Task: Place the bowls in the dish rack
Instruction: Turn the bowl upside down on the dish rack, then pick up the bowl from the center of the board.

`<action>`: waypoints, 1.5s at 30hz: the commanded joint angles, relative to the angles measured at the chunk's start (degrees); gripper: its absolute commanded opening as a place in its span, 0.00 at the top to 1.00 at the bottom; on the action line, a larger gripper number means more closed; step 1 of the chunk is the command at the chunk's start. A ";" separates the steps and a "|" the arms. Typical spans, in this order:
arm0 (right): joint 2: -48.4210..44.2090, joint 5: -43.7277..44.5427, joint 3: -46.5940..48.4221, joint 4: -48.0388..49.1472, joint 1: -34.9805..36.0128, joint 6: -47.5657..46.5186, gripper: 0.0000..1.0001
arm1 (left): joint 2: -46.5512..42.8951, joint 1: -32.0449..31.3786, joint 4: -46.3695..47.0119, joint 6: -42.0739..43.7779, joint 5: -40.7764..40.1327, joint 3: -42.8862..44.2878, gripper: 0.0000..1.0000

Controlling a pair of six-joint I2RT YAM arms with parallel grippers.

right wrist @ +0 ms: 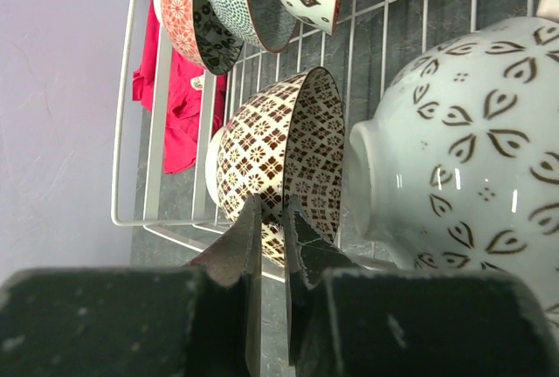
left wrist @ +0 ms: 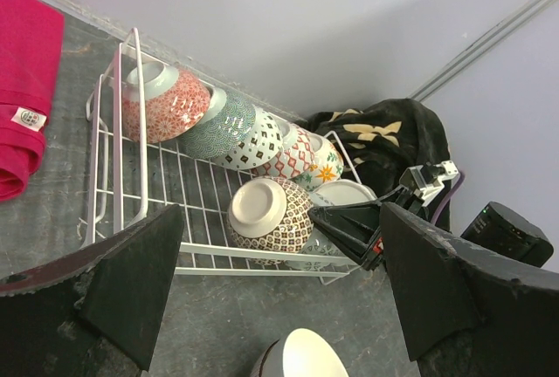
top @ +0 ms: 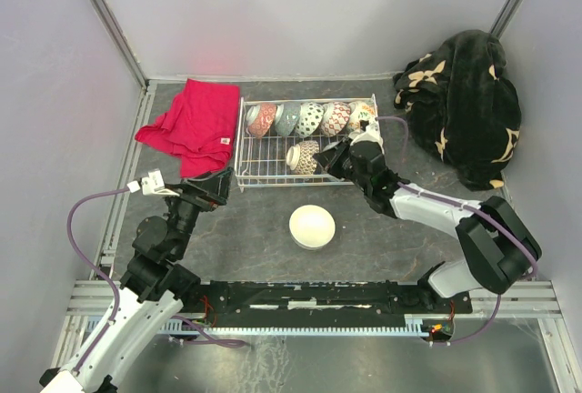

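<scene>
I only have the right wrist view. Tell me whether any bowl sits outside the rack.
Observer: Yes, one. A plain white round ceramic bowl stands on the dark grey table, in front of the white wire dish rack.
Operator: Report on the left arm.
Observer: The left gripper is beside the rack's near left corner. Its fingers are wide open with nothing between them.
Operator: Count the back row for me.
Observer: Five patterned ceramic bowls stand on edge along the rack's far side.
</scene>
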 commanded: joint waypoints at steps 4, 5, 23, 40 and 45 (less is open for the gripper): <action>-3.33 3.35 -1.76 -7.08 -0.98 -2.47 0.84 | 0.46 -0.22 2.63 0.83 0.56 1.24 0.01; -3.53 3.36 -1.91 -7.27 -1.02 -2.46 0.84 | 0.48 -0.22 2.63 0.83 0.58 1.23 0.01; -15.73 0.33 -6.77 -10.22 -1.03 -1.51 0.73 | 0.48 -0.20 2.63 0.91 0.56 1.20 0.01; -26.91 -16.38 2.69 -37.74 1.02 -18.65 0.45 | 1.38 -0.22 2.80 1.36 -0.20 1.15 0.01; -21.52 -17.63 1.92 -35.52 5.96 -22.92 0.44 | 1.79 -0.20 2.81 1.80 -1.20 0.89 0.01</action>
